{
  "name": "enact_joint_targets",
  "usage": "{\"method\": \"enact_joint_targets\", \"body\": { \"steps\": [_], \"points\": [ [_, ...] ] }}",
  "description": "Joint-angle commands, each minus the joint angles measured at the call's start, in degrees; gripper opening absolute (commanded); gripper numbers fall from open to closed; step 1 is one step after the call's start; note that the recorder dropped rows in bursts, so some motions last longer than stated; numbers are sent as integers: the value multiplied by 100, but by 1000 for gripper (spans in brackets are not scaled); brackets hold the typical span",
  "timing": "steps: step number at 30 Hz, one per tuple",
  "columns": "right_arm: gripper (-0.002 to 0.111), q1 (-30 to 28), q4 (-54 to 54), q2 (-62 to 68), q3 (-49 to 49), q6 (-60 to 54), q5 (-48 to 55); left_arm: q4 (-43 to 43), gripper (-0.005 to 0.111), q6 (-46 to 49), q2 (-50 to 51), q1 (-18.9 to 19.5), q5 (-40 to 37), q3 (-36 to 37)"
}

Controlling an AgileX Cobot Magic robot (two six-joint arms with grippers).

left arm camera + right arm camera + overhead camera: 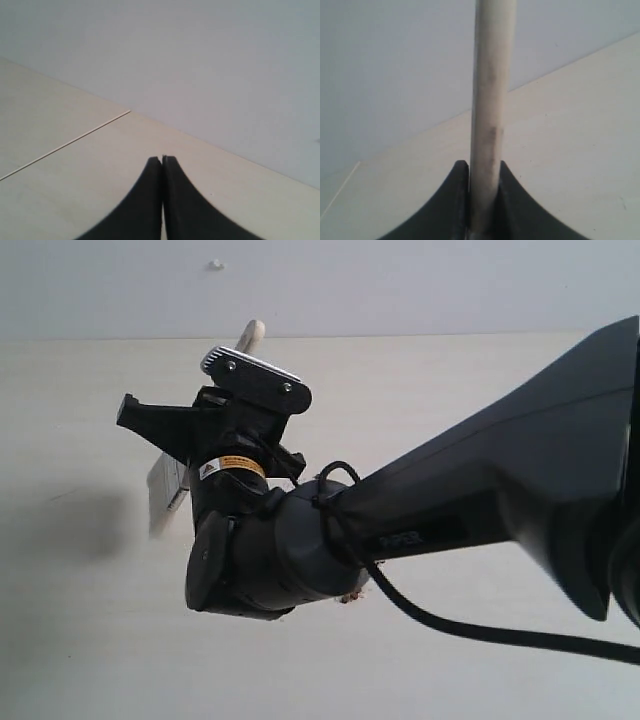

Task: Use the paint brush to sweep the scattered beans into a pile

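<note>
Right gripper [484, 169] is clamping the paint brush [487, 100] by its pale handle, jaws pressing on either side of the shaft. In the exterior view the handle end is sticking up past the wrist, and the blurred whitish head is hanging low on the left side of the arm, close over the table [480, 370]. Left gripper [162, 160] is sitting clenched on nothing, over bare tabletop. The beans [350, 596] are mostly hiding from you: only a few reddish-brown specks are peeking out from under the right arm's joint housing, well apart from the brush head. Where the rest are lying cannot be told from here. Risks, as I am judging them: you are working nearly blind. The arm is blocking the exterior camera and the wrist camera is looking along the handle rather than at the bristles, so a stroke could miss the beans or ride over them. The head is showing smeared, hinting at speed, and a quick swipe would be flicking round beans outward instead of gathering them. The grip is on a smooth round shaft, so bearing down hard on the bristles could be twisting the brush in the jaws. The trailing cable [480, 630] is hanging near the specks and could be dragging through them.
</note>
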State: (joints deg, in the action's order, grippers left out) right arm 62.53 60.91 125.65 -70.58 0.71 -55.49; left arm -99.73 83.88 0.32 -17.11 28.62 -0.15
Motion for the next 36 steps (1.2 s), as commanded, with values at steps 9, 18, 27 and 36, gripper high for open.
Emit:
{"method": "enact_joint_targets", "body": {
  "steps": [9,18,27,36],
  "points": [
    [0,12,737,305,-472,-1213,-15,-22,0,-17,-32,-18,11,15],
    [0,12,628,430,-472,-2352,-1,-22,0,-17,-32,-18,11,15],
    [0,12,1314,430,-472,-4053,-159,-22,0,-17,-32,-18,11,15],
    [0,12,1973,-24,-472,-4260,-442,-22,0,-17,-32,-18,11,15]
  ]
}}
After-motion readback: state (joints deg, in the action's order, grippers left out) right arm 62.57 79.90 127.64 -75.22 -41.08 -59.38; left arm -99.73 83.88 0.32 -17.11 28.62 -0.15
